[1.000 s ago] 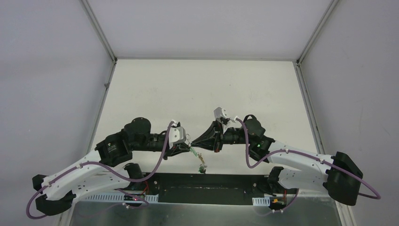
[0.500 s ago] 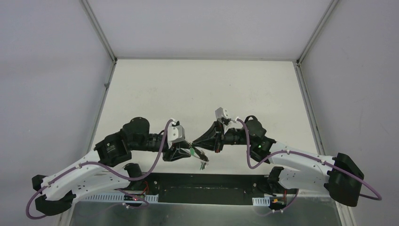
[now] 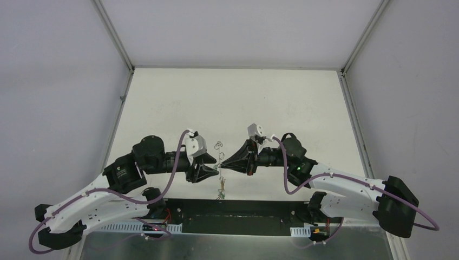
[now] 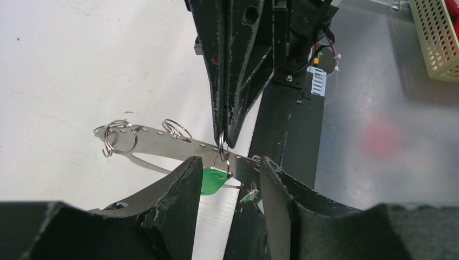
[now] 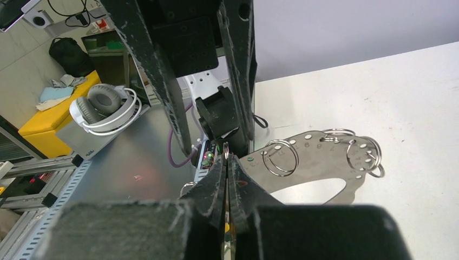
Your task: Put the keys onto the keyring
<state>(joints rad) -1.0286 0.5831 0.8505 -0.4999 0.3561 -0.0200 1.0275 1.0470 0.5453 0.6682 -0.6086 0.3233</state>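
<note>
The keyring point(image 4: 162, 142) is a flat grey metal plate with a row of holes and several small split rings; it also shows in the right wrist view point(image 5: 316, 162) and, faintly, from above point(image 3: 218, 146). My right gripper point(image 4: 223, 145) point(image 5: 227, 157) point(image 3: 221, 164) is shut on one ring at the plate's edge. A bright green key point(image 4: 212, 182) hangs from that ring, and a smaller green piece point(image 4: 249, 196) dangles lower. My left gripper point(image 4: 230, 162) point(image 3: 210, 170) is open, its fingers either side of the green key. The yellow-tan key can just be made out from above.
Both arms meet near the table's front edge point(image 3: 227, 198), over the white tabletop point(image 3: 233, 103). The black base plate point(image 4: 289, 135) lies just below the keyring. A beige perforated basket point(image 4: 437, 38) stands off the table. Grey walls and metal posts point(image 3: 113, 35) enclose the table.
My left gripper has opened and risen a little, letting go of the green key. The key now hangs from the ring, and the keyring has swung left. The right arm has held still.
</note>
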